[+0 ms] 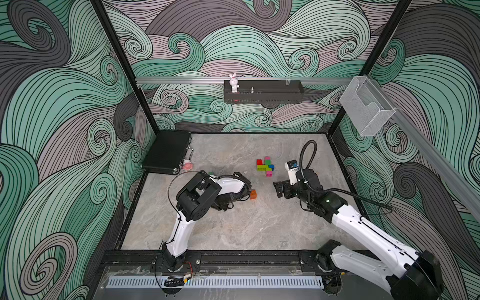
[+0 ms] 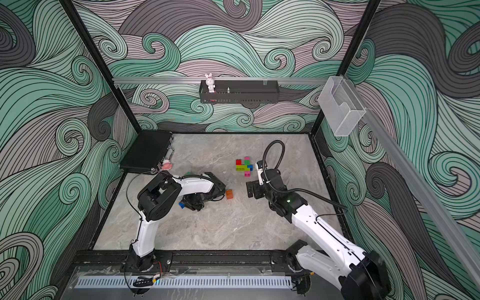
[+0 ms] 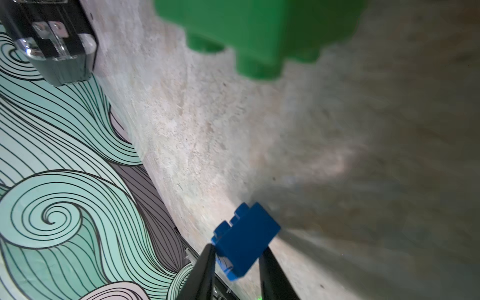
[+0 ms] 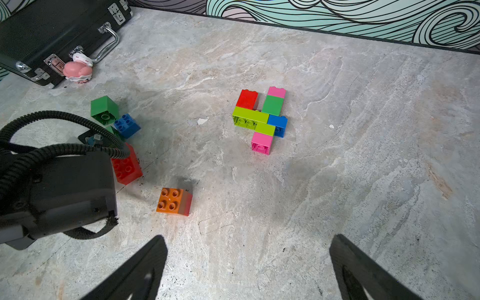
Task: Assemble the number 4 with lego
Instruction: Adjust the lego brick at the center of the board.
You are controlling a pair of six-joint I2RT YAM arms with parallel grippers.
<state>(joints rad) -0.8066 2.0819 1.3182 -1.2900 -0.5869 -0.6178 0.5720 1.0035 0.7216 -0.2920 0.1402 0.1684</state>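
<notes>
Joined lego bricks [image 1: 265,166] in red, pink, green, lime and blue lie flat on the marble floor, right of centre; the right wrist view shows them too [image 4: 262,119]. My left gripper [image 3: 238,248] is shut on a blue brick [image 3: 244,241], held low over the floor; a top view shows this brick [image 2: 181,205] under the arm. A green brick [image 3: 259,31] lies beyond it. My right gripper [image 4: 248,237] stands open and empty, near the joined bricks. An orange brick [image 4: 173,201] lies between the arms. Red [image 4: 127,165], blue [image 4: 127,125] and green [image 4: 104,109] bricks lie by the left arm.
A black case [image 1: 167,152] lies in the back left corner with a pink toy [image 1: 187,164] at its handle. A black shelf [image 1: 263,91] on the back wall carries a white rabbit figure [image 1: 233,82]. A clear holder [image 1: 366,106] hangs on the right rail.
</notes>
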